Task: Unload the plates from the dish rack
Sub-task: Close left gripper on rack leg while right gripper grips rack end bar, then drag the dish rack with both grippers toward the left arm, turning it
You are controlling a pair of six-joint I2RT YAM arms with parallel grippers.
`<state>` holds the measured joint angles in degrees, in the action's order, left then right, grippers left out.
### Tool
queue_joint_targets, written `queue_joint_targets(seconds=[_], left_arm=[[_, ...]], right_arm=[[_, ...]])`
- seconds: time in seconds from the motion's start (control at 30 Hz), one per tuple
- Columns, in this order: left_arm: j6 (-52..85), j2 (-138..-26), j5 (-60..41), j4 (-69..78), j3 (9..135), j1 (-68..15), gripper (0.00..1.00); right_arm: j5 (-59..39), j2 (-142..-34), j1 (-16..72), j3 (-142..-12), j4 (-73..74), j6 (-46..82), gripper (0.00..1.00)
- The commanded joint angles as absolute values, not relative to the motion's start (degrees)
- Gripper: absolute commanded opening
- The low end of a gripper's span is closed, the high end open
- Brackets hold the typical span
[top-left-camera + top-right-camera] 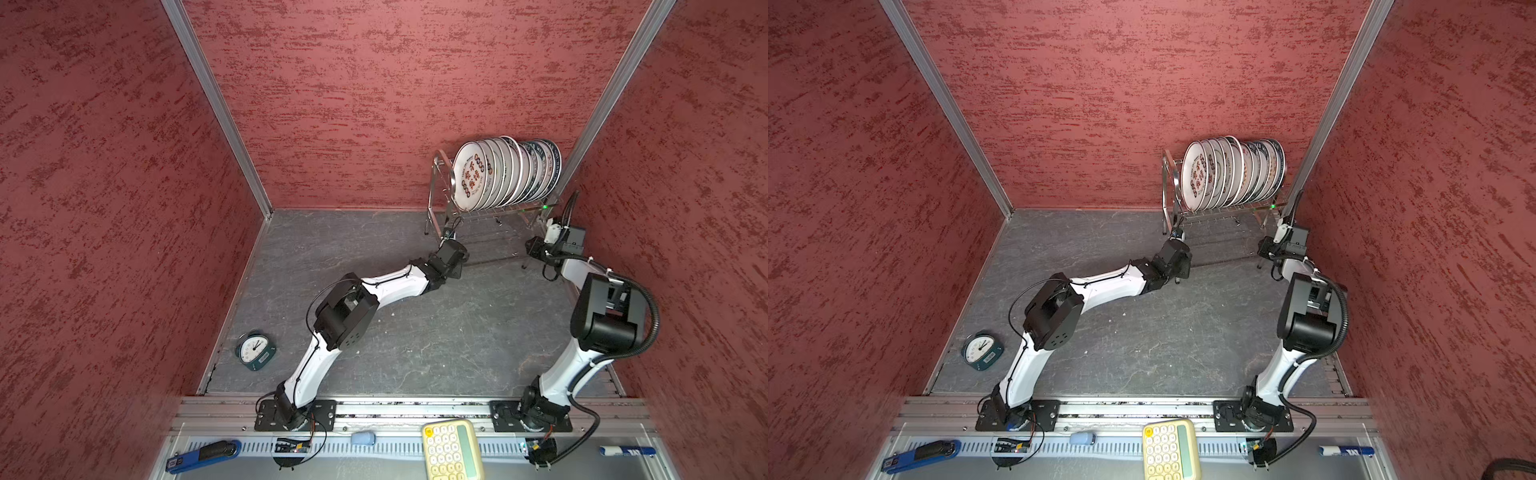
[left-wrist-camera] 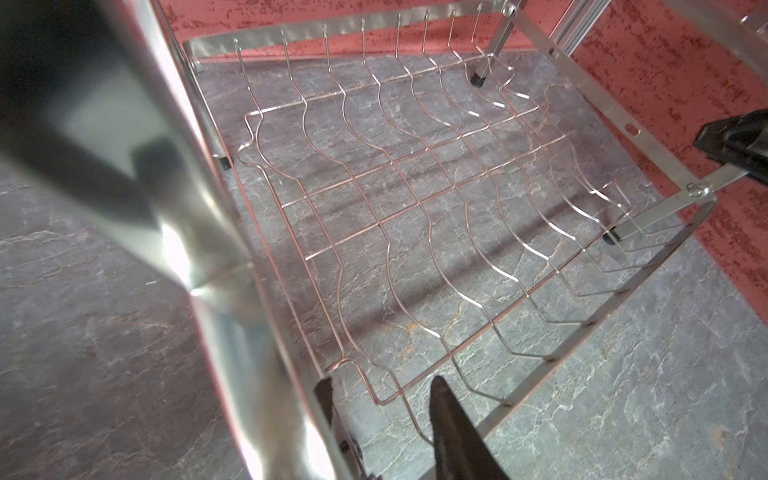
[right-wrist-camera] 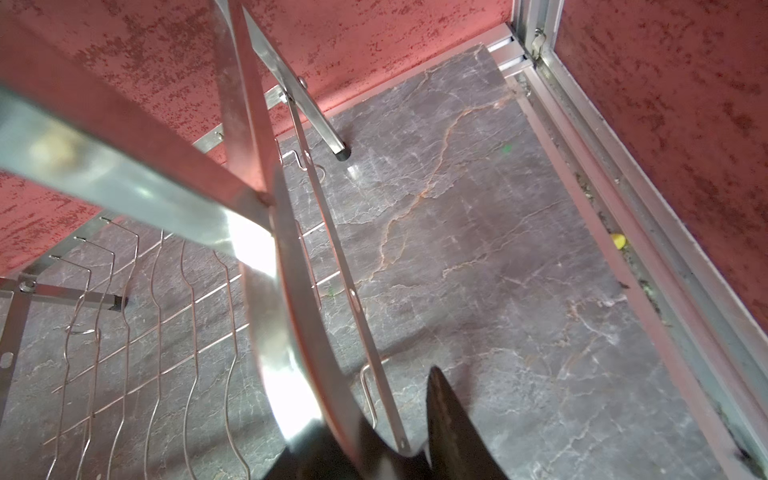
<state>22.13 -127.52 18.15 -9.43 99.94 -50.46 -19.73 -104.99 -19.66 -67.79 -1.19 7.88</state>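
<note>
Shiny wire dish rack at 1 o'clock, glossy round plates upright. Flat steel band clamped by right gripper; left gripper straddles wire, grip unclear.

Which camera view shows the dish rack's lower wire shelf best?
The left wrist view: the dish rack's lower wire shelf fills the frame, sharp and bare. The right wrist view catches only one end of it, behind blurred frame bars. In both top views it is a faint, shadowed grid beneath the plates.
</note>
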Motion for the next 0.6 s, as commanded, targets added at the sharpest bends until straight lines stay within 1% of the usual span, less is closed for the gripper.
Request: queue_joint_targets(seconds=[0.0,0.2,0.3,0.43,0.5,0.57], left_arm=[[20.95,-129.80,18.11,-9.53,101.31,-50.40,0.35],[20.68,-130.30,17.06,-10.07,101.27,-50.36,0.17],[20.66,-130.60,17.05,-10.37,101.17,-50.35,0.13],[20.56,-130.60,17.06,-10.74,100.69,-50.32,0.03],[20.79,-130.30,17.16,-10.81,99.99,-50.34,0.00],[21.09,-129.91,17.12,-10.62,99.12,-50.36,0.00]], right_arm=[[-23.04,-104.99,-18.22,-66.90,-2.77,7.27,0.34],[-23.00,-105.09,-18.21,-66.49,-2.37,7.20,0.32],[-23.29,-105.37,-18.21,-66.59,-2.44,7.20,0.31],[-23.03,-105.64,-18.26,-66.37,-2.31,7.22,0.30],[-22.98,-105.48,-18.23,-66.28,-2.58,6.96,0.28],[-23.08,-105.37,-18.19,-66.12,-2.59,7.03,0.27]])
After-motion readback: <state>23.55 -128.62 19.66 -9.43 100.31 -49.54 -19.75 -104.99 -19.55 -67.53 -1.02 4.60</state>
